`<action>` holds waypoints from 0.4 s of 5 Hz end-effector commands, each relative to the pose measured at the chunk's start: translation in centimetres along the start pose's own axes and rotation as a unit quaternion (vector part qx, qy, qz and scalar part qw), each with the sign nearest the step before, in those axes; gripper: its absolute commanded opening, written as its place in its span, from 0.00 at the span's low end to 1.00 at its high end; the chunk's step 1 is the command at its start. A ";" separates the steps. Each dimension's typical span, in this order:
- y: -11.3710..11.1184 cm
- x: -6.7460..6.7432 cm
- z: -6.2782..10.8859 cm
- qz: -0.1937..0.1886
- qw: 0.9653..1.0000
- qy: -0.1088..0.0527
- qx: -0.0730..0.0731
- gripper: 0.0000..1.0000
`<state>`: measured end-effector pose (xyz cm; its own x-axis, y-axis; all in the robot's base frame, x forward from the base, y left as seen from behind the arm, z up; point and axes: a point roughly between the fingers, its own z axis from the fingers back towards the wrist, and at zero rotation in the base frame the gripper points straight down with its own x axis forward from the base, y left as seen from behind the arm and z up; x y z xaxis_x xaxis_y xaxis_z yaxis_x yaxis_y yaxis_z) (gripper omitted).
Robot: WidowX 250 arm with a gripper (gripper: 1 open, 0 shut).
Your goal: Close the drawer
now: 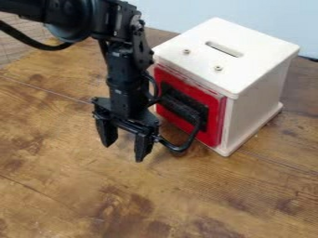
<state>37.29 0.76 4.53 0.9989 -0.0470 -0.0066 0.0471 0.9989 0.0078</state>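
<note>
In the camera view, my claw point(125, 142) hangs from my black arm point(122, 65), which comes in from the upper left and drops straight down in front of the white wooden housing point(230, 79). My claw points downward, its dark fingers point(107, 133) spread apart with a visible gap between them, so it is released and grasps nothing. The fingertips are close above the wooden surface point(74, 186); I cannot tell whether they touch it.

The red drawer point(189, 107) sits in the left face of the housing, just to the right of my arm. It is nearly pushed in: only a narrow strip of its red top edge shows beyond the housing's front. Its black front plate point(178, 110) lies partly hidden behind my arm. The black wire loop handle point(177, 145) sticks out from the lower part of the drawer front and curves down toward the surface, just beside the right finger of my claw. Whether that finger presses against the loop I cannot tell.

The housing has a slot point(226, 46) on its top face and two small screws near the top edge above the drawer.
</note>
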 end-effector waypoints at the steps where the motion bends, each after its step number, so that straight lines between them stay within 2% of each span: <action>1: 0.0 0.5 1.7 0.010 0.999 -0.037 -0.001 1.00; 2: 0.2 -0.2 2.0 0.016 0.999 -0.041 -0.004 1.00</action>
<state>36.39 0.61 3.39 0.9996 -0.0238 -0.0152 0.0238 0.9997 -0.0047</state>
